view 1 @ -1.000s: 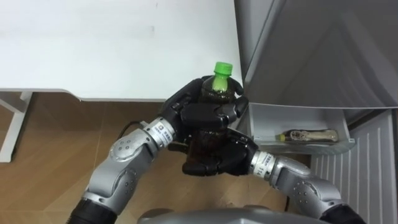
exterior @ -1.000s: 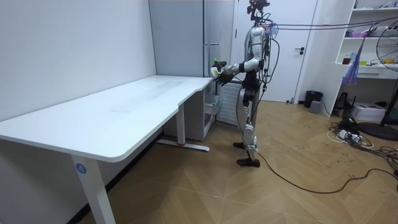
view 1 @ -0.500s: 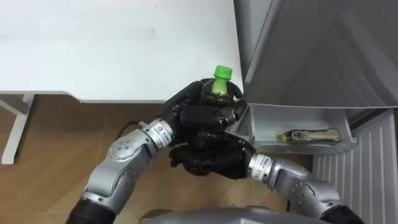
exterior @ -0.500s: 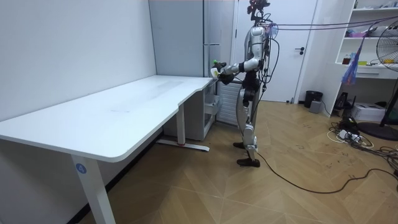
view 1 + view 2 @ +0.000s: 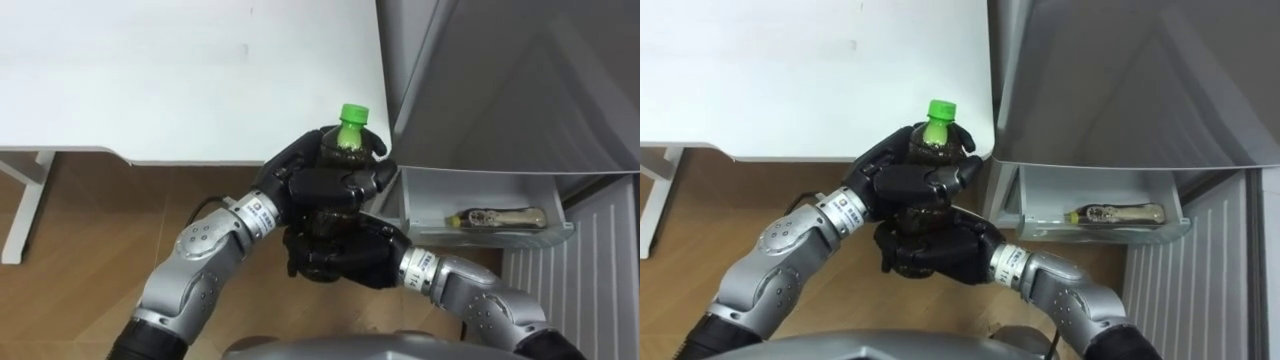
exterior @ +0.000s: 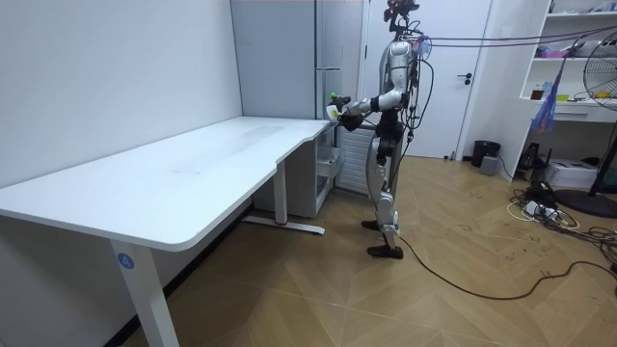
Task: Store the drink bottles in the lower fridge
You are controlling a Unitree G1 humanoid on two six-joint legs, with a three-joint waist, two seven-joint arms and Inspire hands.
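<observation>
Leftmost in the eye views, we see a white table leg [image 5: 22, 210] standing on the wooden floor [image 5: 90, 250], and above it the broad white table [image 5: 150, 70]. Next, from the lower left, the left hand [image 5: 318, 186] comes in with its fingers wrapped round the upper body of the green-capped bottle [image 5: 346, 143], just under its shoulder. We find this bottle upright, with dark liquid inside. Its green cap [image 5: 351, 113] pokes up above the fingers, in front of the table's right corner and just beside the fridge [image 5: 520, 90]. Below the left hand, the right hand [image 5: 345, 260], entering from the lower right, has its fingers curled round the bottle's lower part. Both hands thus clasp the drink, one above the other and touching.

Further right we see a pale door shelf [image 5: 480, 185] with a second bottle [image 5: 497, 216] lying on its side in it, well apart from the held one. Above it rises the grey fridge, and a white ribbed panel [image 5: 600, 270] shows at the lower right.

Turning to the room view, we see the robot standing at the far end of the table, just beside the fridge, with both hands raised before its chest and the bottle between them. Behind it is a white door [image 6: 439, 87], and at the room view's right stands a fan [image 6: 603, 87].
</observation>
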